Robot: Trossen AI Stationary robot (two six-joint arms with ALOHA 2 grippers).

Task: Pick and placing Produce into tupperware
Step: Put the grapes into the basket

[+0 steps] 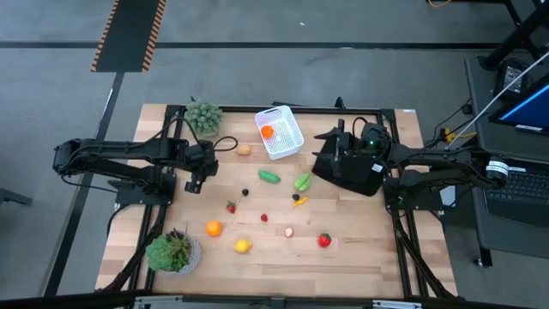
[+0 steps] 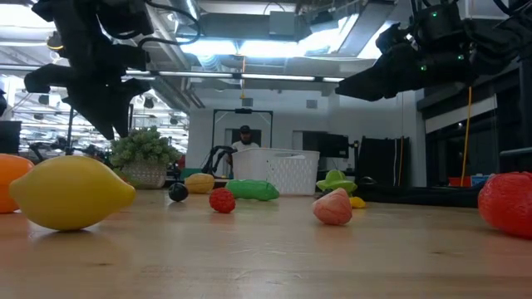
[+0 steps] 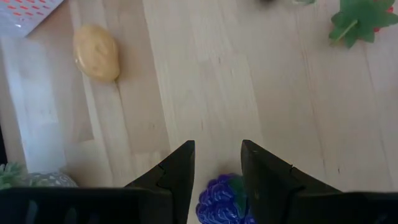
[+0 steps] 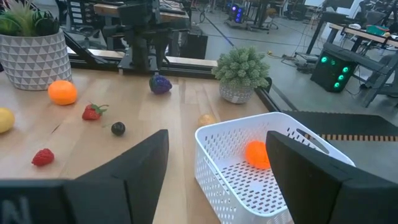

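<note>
Small toy produce lies scattered on the wooden table: a lemon (image 1: 243, 246), an orange (image 1: 213, 227), a green cucumber (image 1: 269, 177), a tan potato (image 3: 96, 51) and several berries. The white tupperware (image 1: 290, 144) stands at the far middle with one orange piece (image 4: 256, 154) inside. My left gripper (image 3: 217, 146) points steeply down with its fingers apart, just above a bunch of purple grapes (image 3: 221, 200) that rests on the table (image 4: 160, 84). My right gripper (image 4: 217, 134) hangs open, roughly level, facing the tupperware from the right.
Two potted plants stand on the left side, one at the far edge (image 1: 203, 116), one at the near edge (image 1: 174, 251). A black folded cloth (image 1: 347, 172) lies under the right arm. A person stands in the room beyond the table (image 2: 244, 137).
</note>
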